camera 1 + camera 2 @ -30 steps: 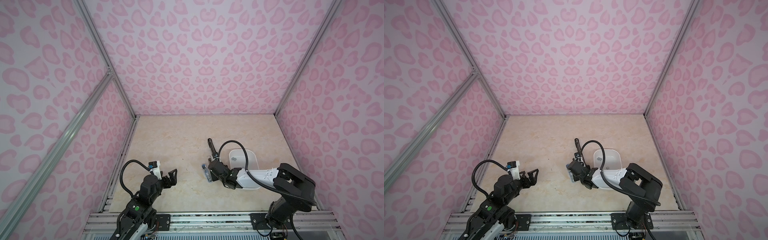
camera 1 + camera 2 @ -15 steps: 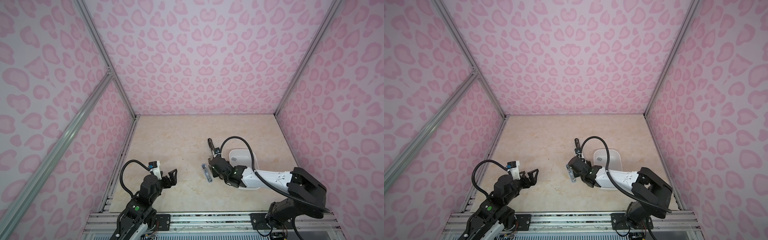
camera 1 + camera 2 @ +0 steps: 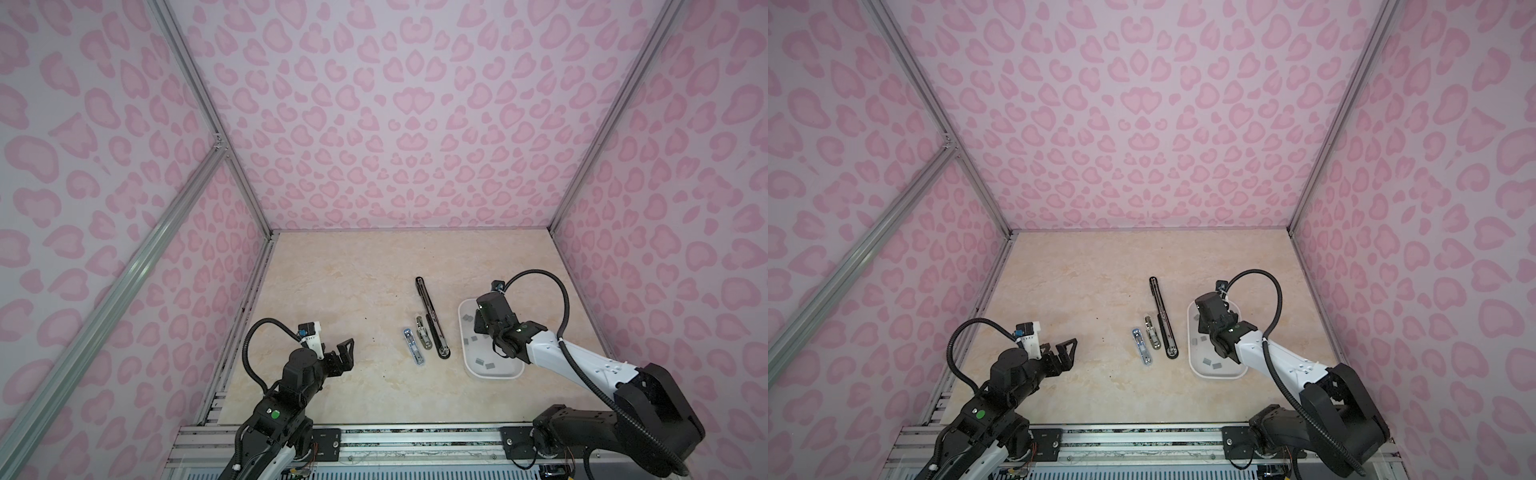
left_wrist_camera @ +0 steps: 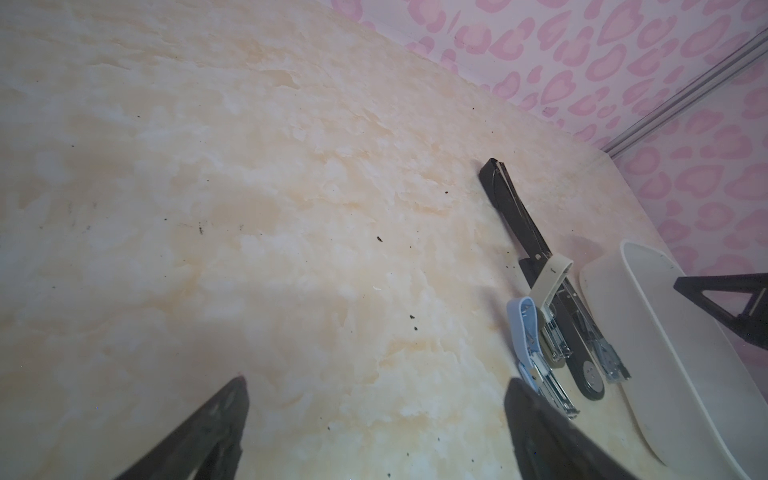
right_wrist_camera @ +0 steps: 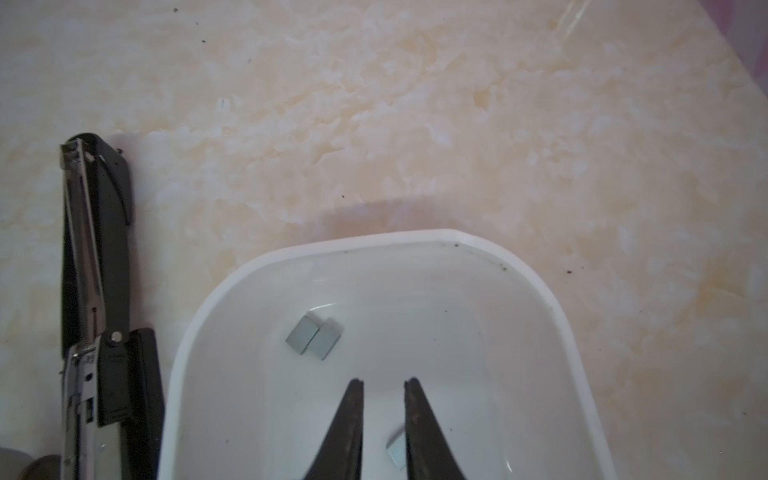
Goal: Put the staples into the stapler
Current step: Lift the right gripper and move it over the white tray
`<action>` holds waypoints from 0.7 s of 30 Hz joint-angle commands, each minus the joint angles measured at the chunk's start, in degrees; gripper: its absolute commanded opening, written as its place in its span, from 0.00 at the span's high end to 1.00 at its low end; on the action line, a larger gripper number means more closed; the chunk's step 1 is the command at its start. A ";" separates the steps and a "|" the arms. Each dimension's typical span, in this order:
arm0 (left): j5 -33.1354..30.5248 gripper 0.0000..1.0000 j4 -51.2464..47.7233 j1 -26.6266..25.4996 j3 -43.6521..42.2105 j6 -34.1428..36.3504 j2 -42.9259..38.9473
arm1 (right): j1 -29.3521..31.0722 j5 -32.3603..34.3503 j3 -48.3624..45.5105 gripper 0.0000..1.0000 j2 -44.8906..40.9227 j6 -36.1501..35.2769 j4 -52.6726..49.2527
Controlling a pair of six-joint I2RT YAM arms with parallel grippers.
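The left end effector (image 4: 378,384) hung wide open over the desk (image 3: 353,282), holding nothing. The right end effector (image 5: 384,382), fingers (image 5: 345,424) narrowly parted, was moving above the white tray (image 5: 374,241) and the staples (image 5: 313,336), one of them showing between its fingers.

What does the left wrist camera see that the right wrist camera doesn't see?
Only the left wrist view shows the blue stapler. Only the right wrist view shows the staples lying inside the white tray. Both views show that tray and the long black stapler.
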 commanded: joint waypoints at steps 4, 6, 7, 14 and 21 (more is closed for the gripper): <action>-0.15 0.03 1.17 -0.07 0.37 -0.16 0.14 | -1.87 -7.53 -2.46 0.78 3.63 6.09 2.73; 0.15 0.03 1.10 -0.03 0.24 -0.14 -0.20 | -1.88 -9.42 -3.71 0.77 3.66 7.22 4.51; 0.25 0.03 0.87 -0.03 0.28 -0.11 -0.41 | -1.86 -9.87 -4.08 0.77 3.63 7.78 4.80; 0.79 0.03 0.37 -0.03 0.08 0.13 -1.42 | -0.02 -12.08 -6.08 0.76 1.19 13.15 5.60; 1.33 0.03 0.09 -0.04 0.04 0.30 -1.67 | 1.00 -10.01 -7.63 0.73 -1.18 13.72 3.10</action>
